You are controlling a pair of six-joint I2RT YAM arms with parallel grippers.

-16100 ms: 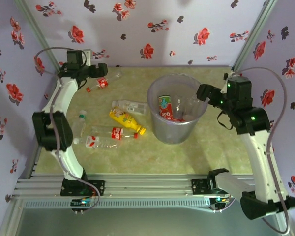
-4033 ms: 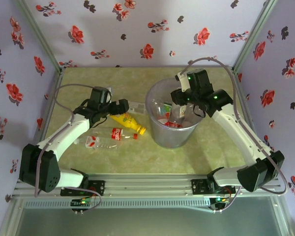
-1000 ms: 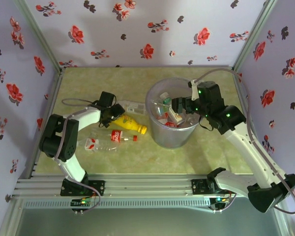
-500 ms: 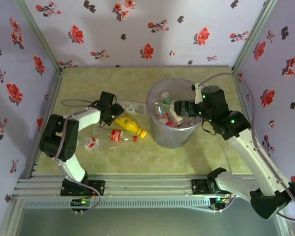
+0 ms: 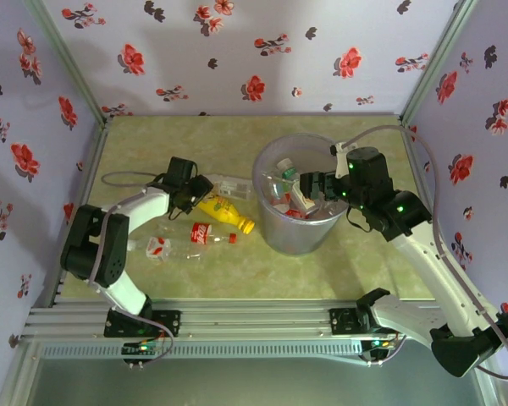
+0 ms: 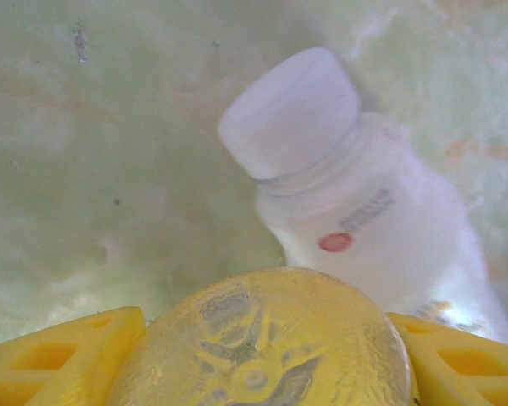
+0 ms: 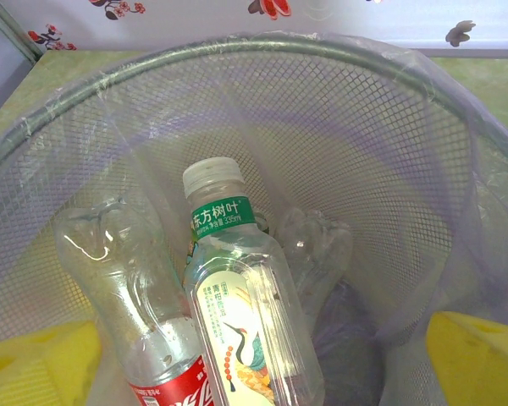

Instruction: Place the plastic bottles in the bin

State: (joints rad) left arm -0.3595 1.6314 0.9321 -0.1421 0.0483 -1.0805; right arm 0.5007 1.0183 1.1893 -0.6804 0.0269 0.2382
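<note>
- Bottles lie on the table (image 5: 152, 144) left of the bin (image 5: 275, 228): a yellow bottle (image 5: 223, 211), a red-labelled bottle (image 5: 190, 237) nearer us, and a white-capped bottle (image 6: 356, 220) just beyond.
- We see the left gripper (image 5: 193, 196) clamped on the yellow bottle's base.
- The right gripper (image 5: 309, 184) hangs over the bin, jaws wide apart and empty, above a green-labelled bottle (image 7: 237, 321) inside.
</note>
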